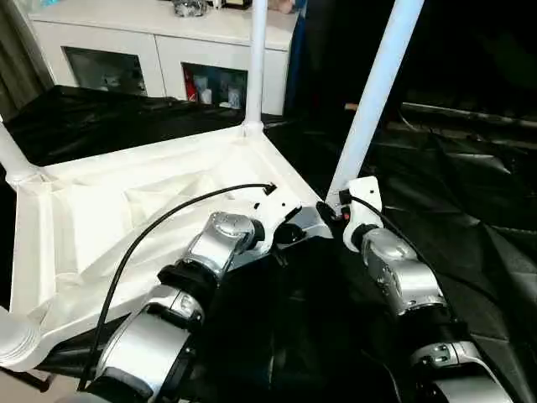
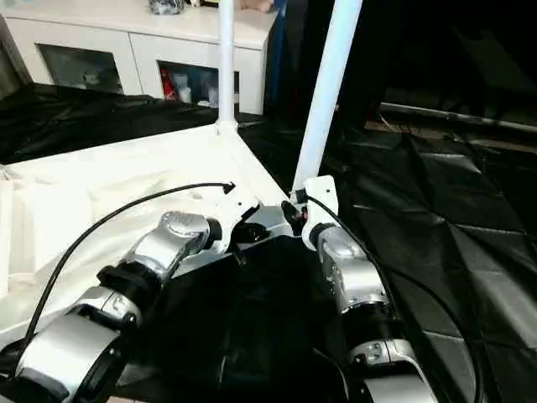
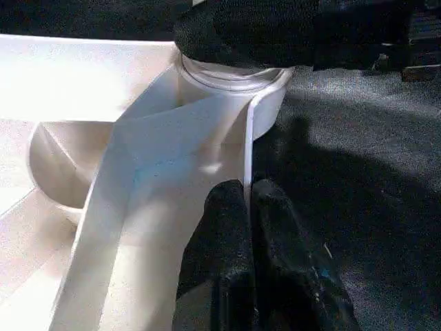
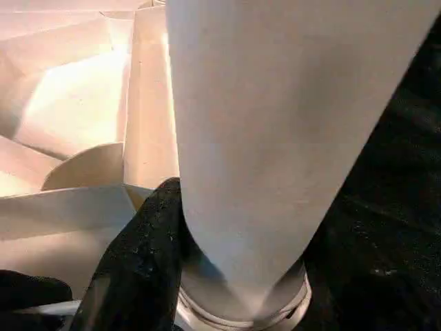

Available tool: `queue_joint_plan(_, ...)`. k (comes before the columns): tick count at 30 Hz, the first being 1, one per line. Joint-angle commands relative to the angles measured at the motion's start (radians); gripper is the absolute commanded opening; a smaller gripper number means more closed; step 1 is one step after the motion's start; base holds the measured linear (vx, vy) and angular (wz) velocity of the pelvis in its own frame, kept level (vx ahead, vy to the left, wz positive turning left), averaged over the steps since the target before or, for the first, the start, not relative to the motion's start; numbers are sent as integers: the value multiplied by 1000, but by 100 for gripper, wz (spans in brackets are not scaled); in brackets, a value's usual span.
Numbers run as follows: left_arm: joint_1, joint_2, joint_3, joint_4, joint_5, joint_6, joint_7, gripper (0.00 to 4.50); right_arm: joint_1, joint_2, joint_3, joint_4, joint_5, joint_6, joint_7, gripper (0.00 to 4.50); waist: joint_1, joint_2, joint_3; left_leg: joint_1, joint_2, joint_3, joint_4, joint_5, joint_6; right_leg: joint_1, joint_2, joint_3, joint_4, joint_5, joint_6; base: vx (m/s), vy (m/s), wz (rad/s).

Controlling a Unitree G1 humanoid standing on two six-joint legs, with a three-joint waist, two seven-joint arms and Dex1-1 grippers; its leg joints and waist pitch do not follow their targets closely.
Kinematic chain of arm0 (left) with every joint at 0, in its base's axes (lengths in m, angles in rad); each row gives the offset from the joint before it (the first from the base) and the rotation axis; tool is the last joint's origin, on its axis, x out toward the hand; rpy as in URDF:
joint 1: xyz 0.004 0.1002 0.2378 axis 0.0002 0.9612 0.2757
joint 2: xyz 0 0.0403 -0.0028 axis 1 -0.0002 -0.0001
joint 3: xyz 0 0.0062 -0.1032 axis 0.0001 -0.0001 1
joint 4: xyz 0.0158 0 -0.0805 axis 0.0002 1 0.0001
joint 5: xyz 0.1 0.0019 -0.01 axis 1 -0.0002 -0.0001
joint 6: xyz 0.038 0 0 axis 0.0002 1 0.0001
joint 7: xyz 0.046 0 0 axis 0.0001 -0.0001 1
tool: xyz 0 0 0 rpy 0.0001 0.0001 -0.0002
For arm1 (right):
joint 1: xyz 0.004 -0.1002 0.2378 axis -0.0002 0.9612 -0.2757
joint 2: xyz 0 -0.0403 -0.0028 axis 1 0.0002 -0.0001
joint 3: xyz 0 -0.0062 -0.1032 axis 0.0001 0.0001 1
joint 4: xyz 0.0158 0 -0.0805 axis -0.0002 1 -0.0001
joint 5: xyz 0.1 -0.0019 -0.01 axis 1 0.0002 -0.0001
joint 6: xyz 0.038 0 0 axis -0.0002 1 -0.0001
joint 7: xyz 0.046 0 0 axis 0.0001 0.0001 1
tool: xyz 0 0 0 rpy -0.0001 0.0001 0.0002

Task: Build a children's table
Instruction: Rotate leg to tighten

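Tabletop [image 1: 126, 227] lies underside up on the black-draped surface [image 1: 470, 193], ribs and corner sockets facing up. Far leg [image 1: 256, 59] stands upright in its far corner socket. Another leg [image 1: 15, 159] stands at the left corner, and a third leg end [image 1: 13, 336] shows at the near-left corner; can't tell how deep those two sit. Fourth leg [image 1: 373, 92] is at the near-right corner, leaning a bit, its foot at the corner socket [image 3: 234, 76]. From the right wrist view its base sits in the socket collar, so my guess is this is the last leg going in: mostly done, what's left is seating it straight and firm, then flipping the table onto its legs.

My right claw [image 4: 207, 289] is at the base of that fourth leg, nearly shut, one black finger [image 4: 138, 255] against the tube just above the socket. Right forearm reaches forward, wrist bent in toward the corner.

My left claw [image 3: 248, 227] is pinched shut, fingers together on the thin wall edge of the tabletop just beside the same socket, looks like steadying the corner. Left forearm angles in across the tabletop, so both claws meet at this corner, nearly touching.

White cabinet [image 1: 168, 42] behind, not involved.
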Motion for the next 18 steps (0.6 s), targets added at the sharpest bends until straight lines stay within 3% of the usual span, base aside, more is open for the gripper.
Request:
queue_joint_plan(1, -24, -24, 7, 15, -23, -34, 4, 0, 35, 50, 64, 41, 16, 47, 114, 257, -1, -2, -33, 2, 18, -3, -71, -269, 0, 26, -57, 36, -97, -272, -141, 0, 0, 0)
queue_joint_plan(3, -21, -18, 4, 11, -25, -39, -15, 0, 38, 42, 64, 31, 21, 48, 136, 280, 0, -9, -33, -2, 19, -4, -72, -263, 8, 29, -58, 35, -96, -281, -135, 0, 0, 0)
queue_joint_plan(4, -14, -8, -1, 2, -29, -41, -48, 0, 46, 26, 75, 12, 29, 48, 181, 280, 2, -7, -33, -1, 20, -4, -72, -256, 13, 29, -59, 35, -97, -277, -134, 0, 0, 0)
queue_joint_plan(5, -9, -1, -3, -5, -32, -42, -71, 0, 51, 16, 84, 0, 33, 48, 211, 316, 1, -7, -34, -1, 21, -3, -71, -250, 14, 28, -59, 36, -96, -266, -137, 0, 0, 0)
queue_joint_plan(6, -2, 8, -7, -14, -35, -60, -101, 0, 60, -1, 101, -21, 40, 55, 256, 316, 1, -17, -34, -3, 20, -2, -69, -233, 19, 31, -58, 36, -94, -243, -142, 0, 0, 0)
queue_joint_plan(7, 1, 13, -8, -18, -36, -71, -117, 0, 65, -10, 109, -32, 44, 58, 279, 321, 5, -12, -34, -3, 21, -2, -68, -215, 29, 34, -59, 35, -91, -217, -147, 0, 0, 0)
queue_joint_plan(10, 21, 42, -18, -44, -47, -85, -199, 0, 102, -74, 173, -104, 37, 24, 397, 321, 3, -18, -34, -5, 20, -1, -67, -196, 38, 34, -59, 34, -90, -201, -153, 0, 0, 0)
queue_joint_plan(12, 38, 72, -32, -72, -55, -91, -278, 0, 133, -132, 211, -169, 49, 1, 498, 321, 9, -14, -32, -4, 26, -1, -65, -190, 47, 35, -61, 36, -87, -178, -155, 0, 0, 0)
queue_joint_plan(13, 45, 83, -37, -83, -59, -95, -308, 0, 144, -153, 223, -193, 55, -5, 534, 321, 7, -15, -31, -7, 25, -2, -67, -190, 49, 36, -61, 36, -87, -177, -157, 0, 0, 0)
queue_joint_plan(14, 64, 107, -47, -116, -75, -101, -382, 0, 163, -191, 233, -238, 80, 0, 607, 321, 4, -23, -30, -8, 23, 0, -67, -201, 51, 36, -58, 34, -89, -191, -156, 0, 0, 0)
queue_joint_plan(15, 85, 130, -56, -154, -97, -100, -456, 0, 177, -225, 241, -276, 104, 13, 668, 321, 7, -17, -33, -6, 26, -2, -67, -204, 55, 38, -61, 35, -86, -196, -159, 0, 0, 0)
queue_joint_plan(18, 124, 186, -88, -223, -115, -59, -590, 0, 203, -286, 253, -336, 121, 28, 780, 321, 4, -12, -33, -3, 30, -1, -66, -196, 63, 34, -58, 36, -79, -137, -192, 0, 0, 0)
